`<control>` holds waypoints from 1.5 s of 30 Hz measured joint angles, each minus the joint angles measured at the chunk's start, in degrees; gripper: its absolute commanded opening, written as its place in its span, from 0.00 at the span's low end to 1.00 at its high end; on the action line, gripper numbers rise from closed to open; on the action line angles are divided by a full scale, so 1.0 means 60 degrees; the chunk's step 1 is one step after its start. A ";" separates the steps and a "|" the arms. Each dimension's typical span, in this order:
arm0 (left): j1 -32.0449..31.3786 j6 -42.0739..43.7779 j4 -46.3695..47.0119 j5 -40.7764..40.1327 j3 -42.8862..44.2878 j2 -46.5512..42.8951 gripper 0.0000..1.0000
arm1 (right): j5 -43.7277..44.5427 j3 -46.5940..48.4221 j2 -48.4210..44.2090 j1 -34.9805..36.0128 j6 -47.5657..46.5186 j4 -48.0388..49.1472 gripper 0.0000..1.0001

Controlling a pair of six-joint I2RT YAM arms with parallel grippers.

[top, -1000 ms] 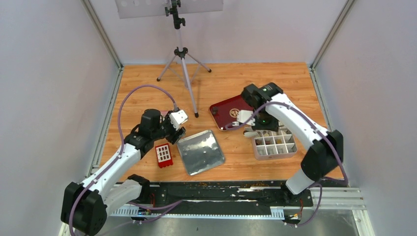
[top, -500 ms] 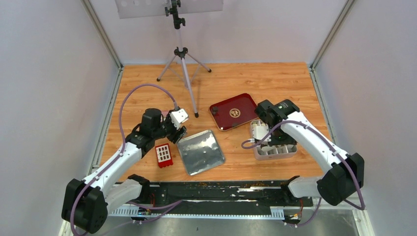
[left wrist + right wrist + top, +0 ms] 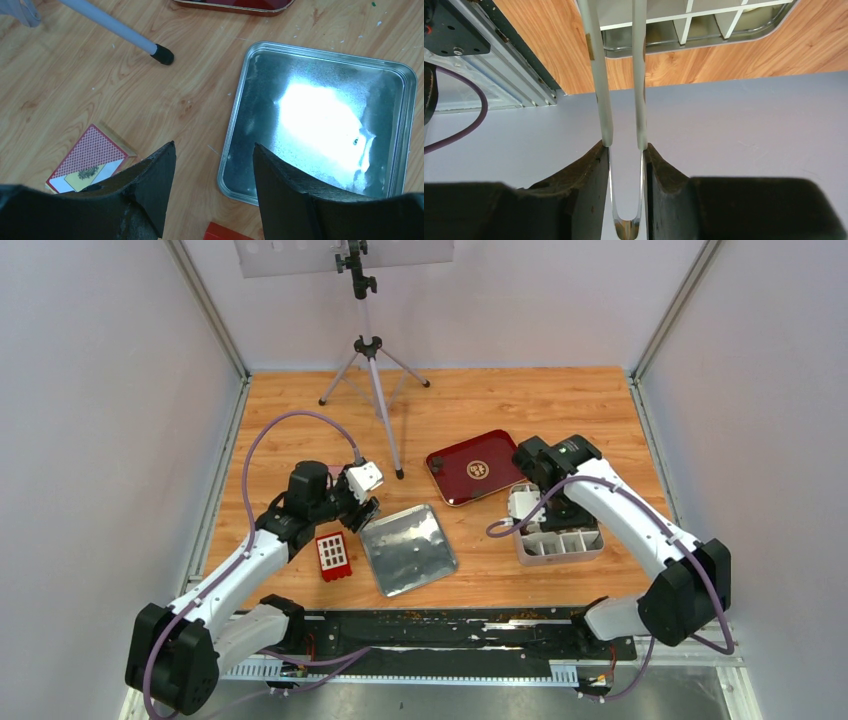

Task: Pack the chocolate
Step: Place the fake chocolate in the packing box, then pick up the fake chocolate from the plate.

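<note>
The grey compartment box (image 3: pixel 560 543) sits at the right; its rim and dividers also show at the top of the right wrist view (image 3: pixel 704 30). My right gripper (image 3: pixel 545 518) hangs over the box's far-right part, shut on metal tongs (image 3: pixel 623 95). The tongs' two white arms stay a little apart and reach down to the box, with their tips out of frame. No chocolate shows clearly; the arm hides the far compartments. My left gripper (image 3: pixel 362 512) is open and empty (image 3: pixel 215 147), low over bare wood beside the silver tray.
A silver tray (image 3: pixel 408 548) lies at centre, also in the left wrist view (image 3: pixel 320 115). A dark red tray (image 3: pixel 477 466) lies behind it. A small red block with white squares (image 3: pixel 333 555) and a card box (image 3: pixel 87 157) lie left. A tripod (image 3: pixel 372 370) stands behind.
My right arm has swung with the tongs from beside the red tray further over the compartment box, then shifted slightly. The left arm has not moved.
</note>
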 measured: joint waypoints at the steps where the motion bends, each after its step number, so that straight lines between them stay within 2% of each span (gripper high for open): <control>1: 0.0000 0.0000 0.0004 0.0004 0.0000 0.0000 0.66 | 0.0000 0.0000 -0.0055 0.0000 -0.0106 0.0000 0.28; 7: 0.0000 -0.0004 0.0084 0.0004 0.0000 0.0015 0.66 | -0.0040 0.0266 -0.0164 -0.0015 -0.0415 -0.0080 0.27; 11: 0.0000 -0.0004 0.0138 0.0000 0.0000 0.0058 0.66 | -0.0266 0.1705 0.0659 -0.0149 -0.0313 -0.0189 0.26; 18: 0.0000 -0.0015 0.0138 -0.0040 0.0000 0.0040 0.66 | -0.0266 0.4732 0.3523 -0.0197 0.0120 -0.0098 0.26; 23: 0.0000 -0.0040 0.0066 -0.0117 -0.0004 -0.0208 0.66 | -0.0514 0.7628 0.5996 -0.0186 0.0586 -0.0029 0.27; 27: 0.0011 -0.0036 -0.0055 -0.0160 -0.0004 -0.0430 0.66 | -0.0696 0.9100 0.7453 -0.0004 0.0798 0.0109 0.28; 34: 0.0127 -0.0040 -0.0142 -0.0219 -0.0124 -0.0605 0.66 | -0.0976 1.0025 0.8808 0.0528 0.1060 0.0342 0.33; 45: 0.0248 -0.0040 -0.0149 -0.0219 -0.0237 -0.0612 0.67 | -0.1417 1.0142 0.9184 0.0667 0.1687 0.1107 0.36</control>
